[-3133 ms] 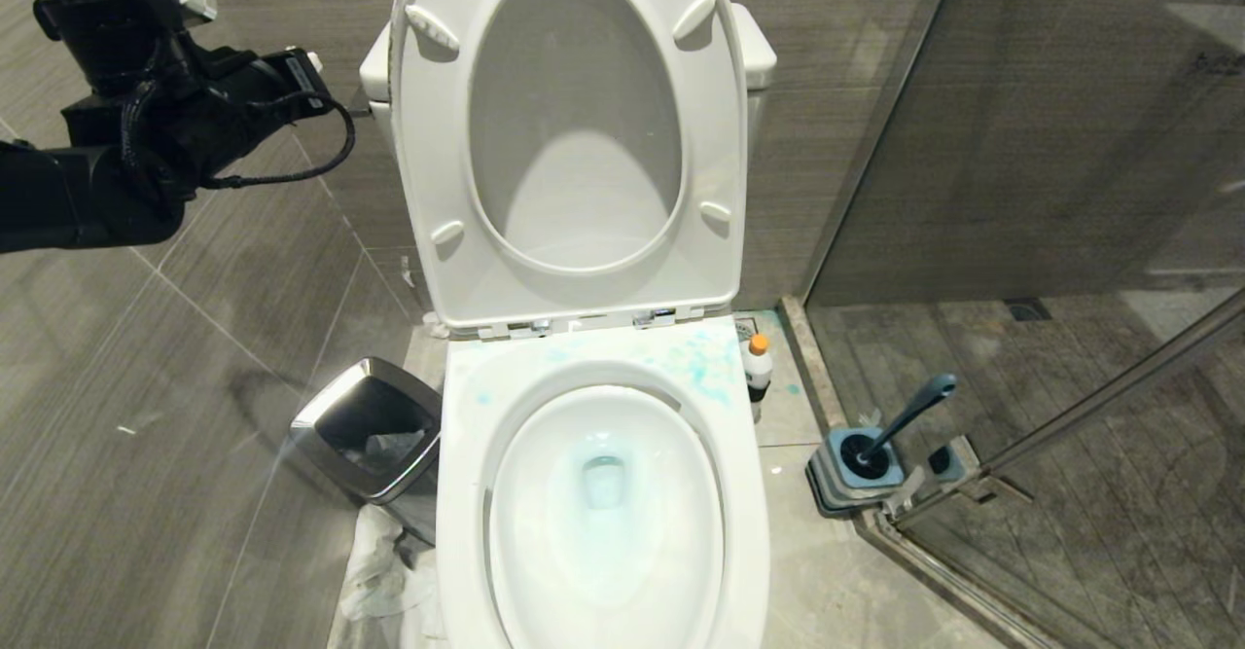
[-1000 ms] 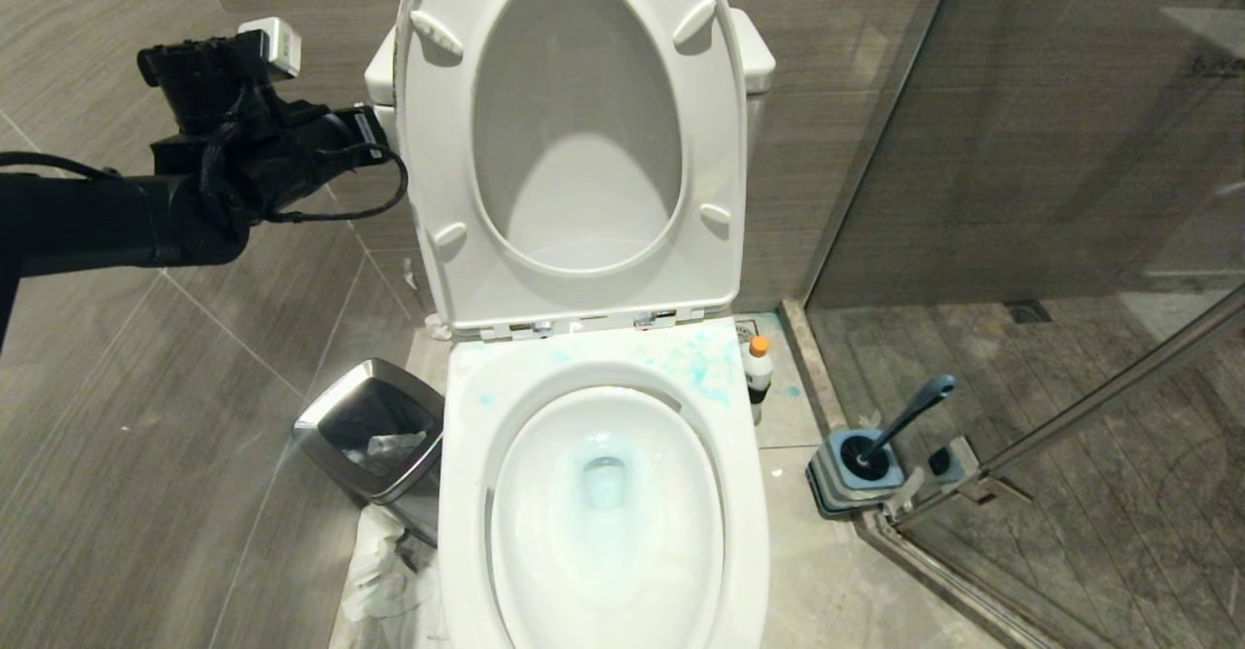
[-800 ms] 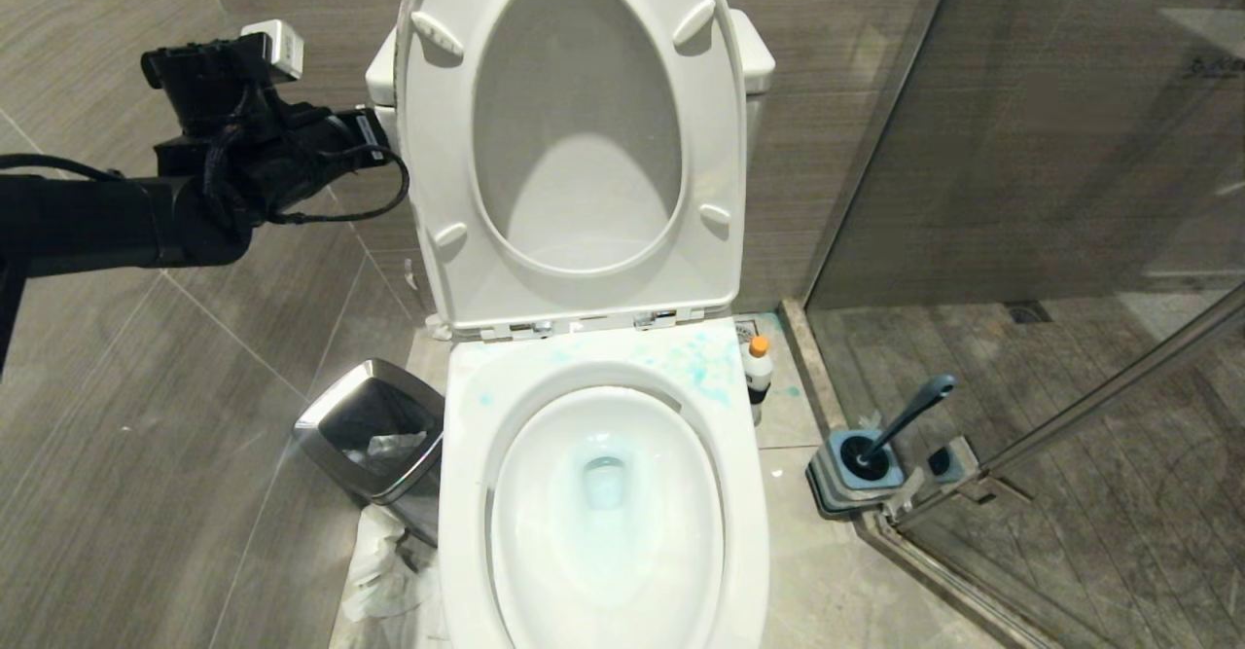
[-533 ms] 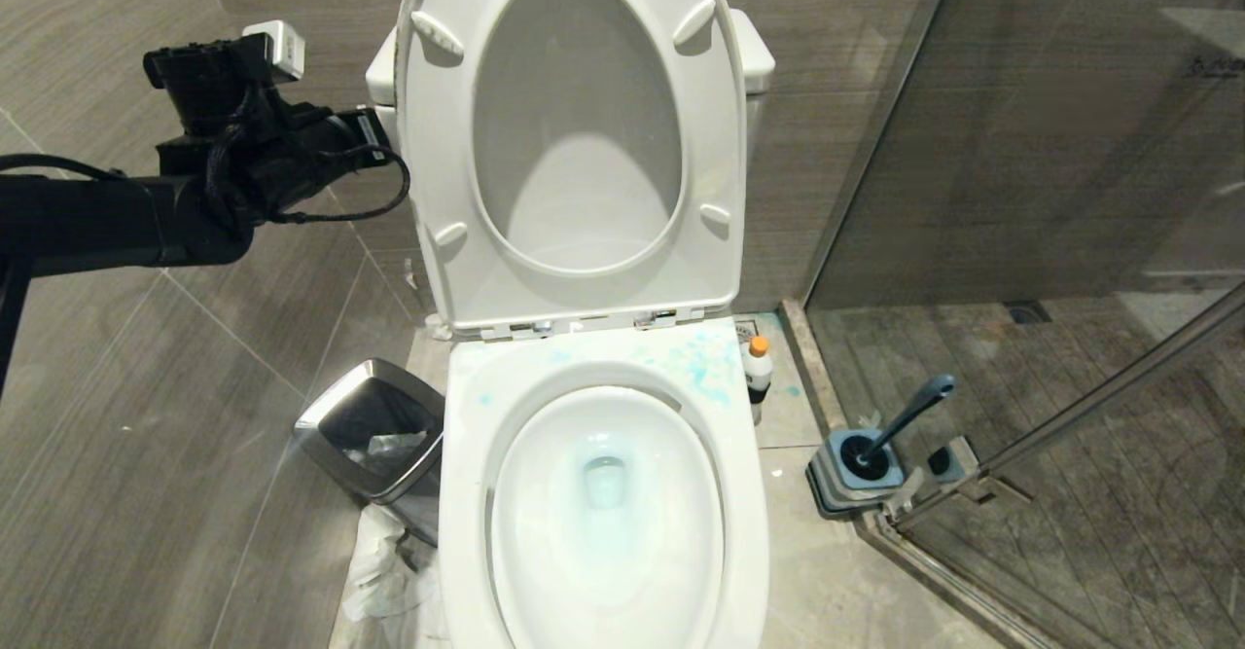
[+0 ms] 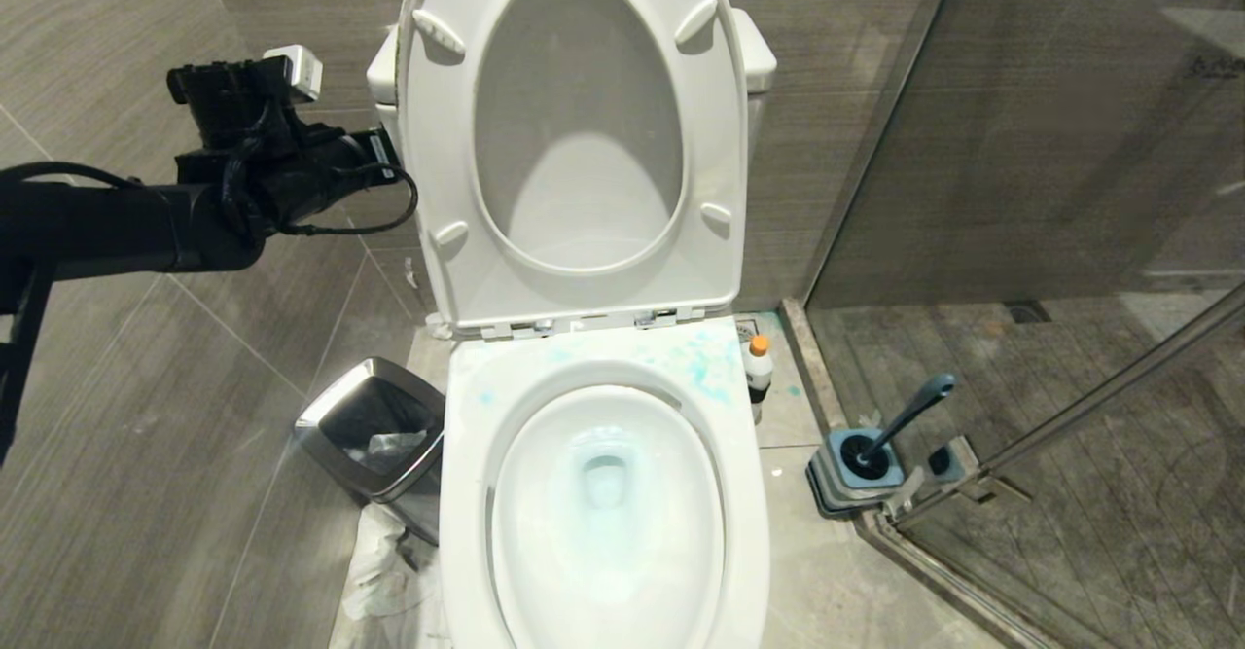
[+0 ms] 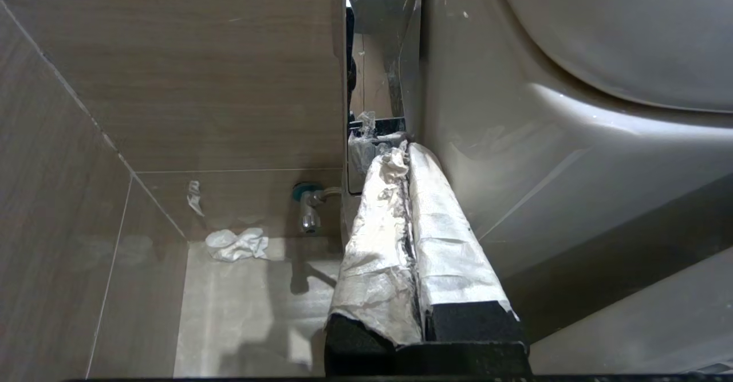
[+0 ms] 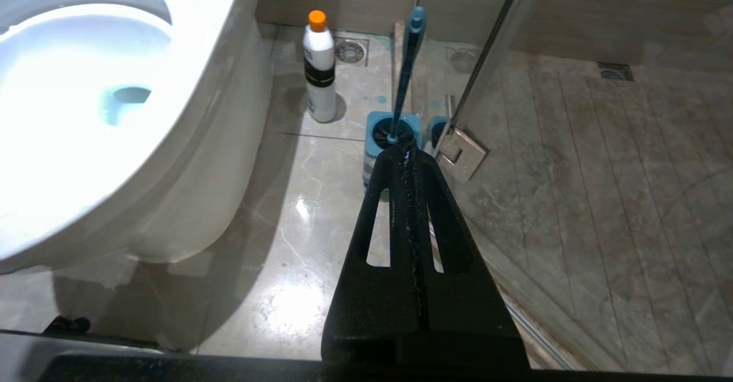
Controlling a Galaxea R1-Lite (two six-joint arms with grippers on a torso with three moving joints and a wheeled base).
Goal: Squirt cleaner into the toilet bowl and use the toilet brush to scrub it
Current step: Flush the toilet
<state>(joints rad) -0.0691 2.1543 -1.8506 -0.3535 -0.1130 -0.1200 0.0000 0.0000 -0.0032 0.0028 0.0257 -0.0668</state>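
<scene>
Left gripper (image 6: 408,153) is sitting pressed shut, foil-wrapped fingers (image 6: 372,239) together and holding nothing, at the side of the white tank (image 6: 515,158); open room between it and the tiled wall on the left. Head view is showing the left arm (image 5: 126,226) reaching in from the left, level with the raised seat and lid (image 5: 574,133), wrist right by the lid's edge. Right gripper (image 7: 408,150) is hanging low above the floor (image 7: 298,199), slotted black fingers closed tight, empty, pointing toward the toilet brush (image 7: 408,61); it is out of the head view.

Toilet bowl (image 5: 603,493) is lying open, glossy white oval, teal-blue tint in the water and teal speckles on the rear rim. Cleaner (image 5: 758,367) is standing upright on the floor just beside the bowl's right rear, small white bottle, orange cap. Brush (image 5: 905,417) is resting tilted in its square blue-grey holder (image 5: 856,469), right at the glass shower door (image 5: 1070,192) corner, apart from the bottle. Open floor strip is running between bowl and holder.

Steel square-rimmed bin (image 5: 374,425) is sitting tight against the bowl's left side.

Left wrist view is showing the wall valve (image 6: 309,204) and crumpled tissue (image 6: 237,243) on the floor behind. Right wrist view is showing the door hinge (image 7: 461,153) and round floor drain (image 7: 349,51).
</scene>
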